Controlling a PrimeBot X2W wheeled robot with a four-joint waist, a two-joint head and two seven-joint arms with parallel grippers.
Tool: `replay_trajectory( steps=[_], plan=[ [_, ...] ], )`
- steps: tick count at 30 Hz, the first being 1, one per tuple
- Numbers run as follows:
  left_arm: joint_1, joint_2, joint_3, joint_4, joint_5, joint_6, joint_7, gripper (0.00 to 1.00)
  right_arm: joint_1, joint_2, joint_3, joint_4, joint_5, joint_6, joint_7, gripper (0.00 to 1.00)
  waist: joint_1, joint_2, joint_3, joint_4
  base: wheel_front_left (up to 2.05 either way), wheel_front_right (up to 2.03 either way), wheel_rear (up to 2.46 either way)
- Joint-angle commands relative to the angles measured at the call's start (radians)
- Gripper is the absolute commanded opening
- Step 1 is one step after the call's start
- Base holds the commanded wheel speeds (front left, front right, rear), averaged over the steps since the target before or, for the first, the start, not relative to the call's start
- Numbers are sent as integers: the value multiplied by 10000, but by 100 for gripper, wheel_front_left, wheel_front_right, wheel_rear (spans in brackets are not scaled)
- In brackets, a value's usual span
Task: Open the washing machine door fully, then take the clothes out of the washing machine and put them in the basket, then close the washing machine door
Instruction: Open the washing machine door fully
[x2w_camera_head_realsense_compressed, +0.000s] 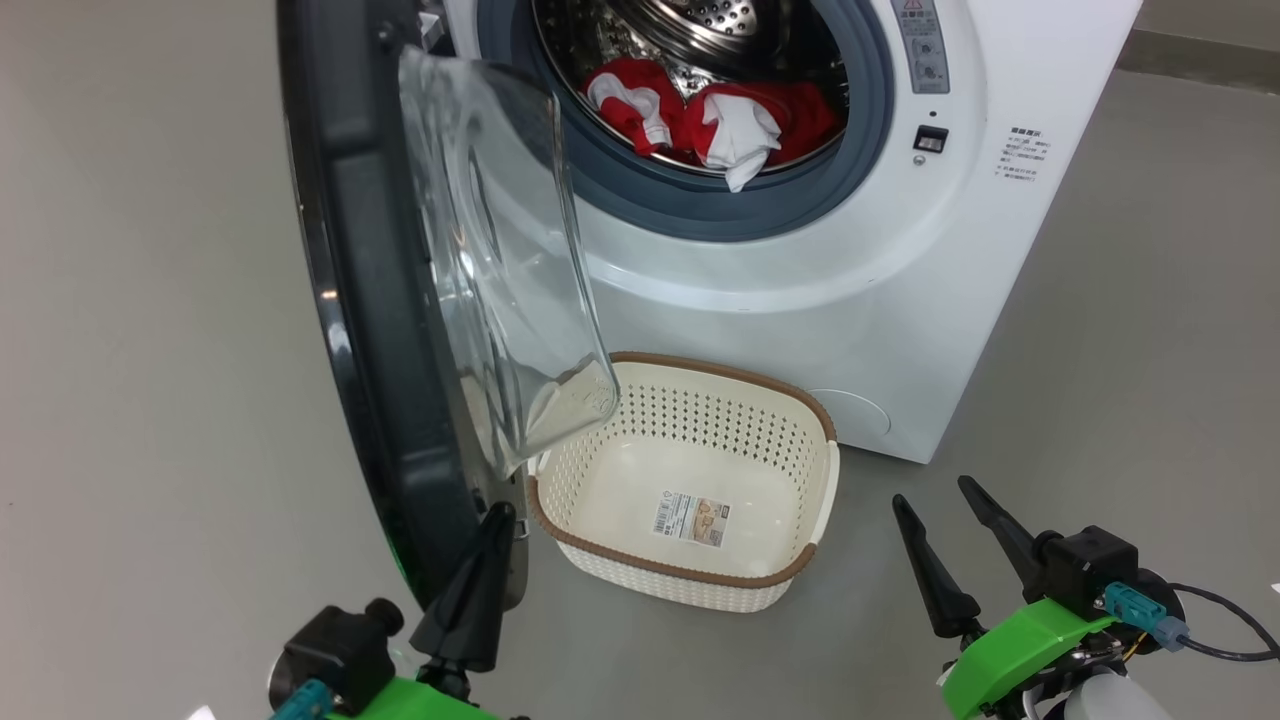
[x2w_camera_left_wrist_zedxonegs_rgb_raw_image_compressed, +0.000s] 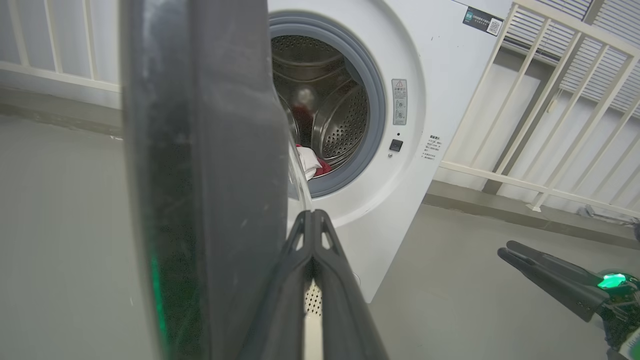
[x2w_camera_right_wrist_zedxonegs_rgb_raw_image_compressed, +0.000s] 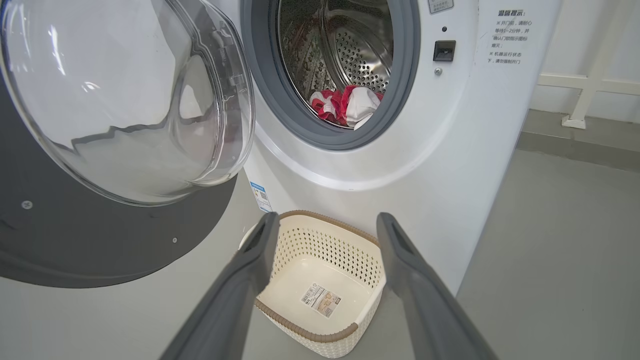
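Left gripper (x2w_camera_head_realsense_compressed: 497, 515): dark fingers pressed together, empty, tip at the lower inner edge of the big round, black-rimmed, glass-bowled washing machine door (x2w_camera_head_realsense_compressed: 350, 260); contact unclear. Right gripper (x2w_camera_head_realsense_compressed: 932, 492): fingers spread wide, empty.

Small cream perforated plastic basket (x2w_camera_head_realsense_compressed: 700, 368): on the floor, mouth up, long axis along the front of the white front-loading washing machine (x2w_camera_head_realsense_compressed: 800, 300), one corner under the bowl.

Door edge-on to the robot, bowl facing right; probably short of full swing.

Risk: the bright red-and-white fabric clothes (x2w_camera_head_realsense_compressed: 760, 110) at the drum lip could snag on the overhanging bowl, or the fingertip could slip off the rim.

Place looking like bare test room or lab: washer (x2w_camera_head_realsense_compressed: 850, 300) standing alone on plain grey floor (x2w_camera_head_realsense_compressed: 150, 400), white railing (x2w_camera_left_wrist_zedxonegs_rgb_raw_image_compressed: 500, 179) running along pale walls behind and right of it.
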Motion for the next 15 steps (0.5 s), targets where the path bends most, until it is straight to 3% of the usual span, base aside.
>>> replay_trajectory(
  steps=[1,15],
  plan=[
    [-434,52,473,-61,-53,117,-49,0,-269,-26,190,-260,-98,48,-93,100,1,-1,18,-23,0,0,0],
    [-421,54,2218,235,236,112,-49,0,-286,25,107,-342,-131,48,-93,100,1,-1,156,48,0,0,0]
  ],
)
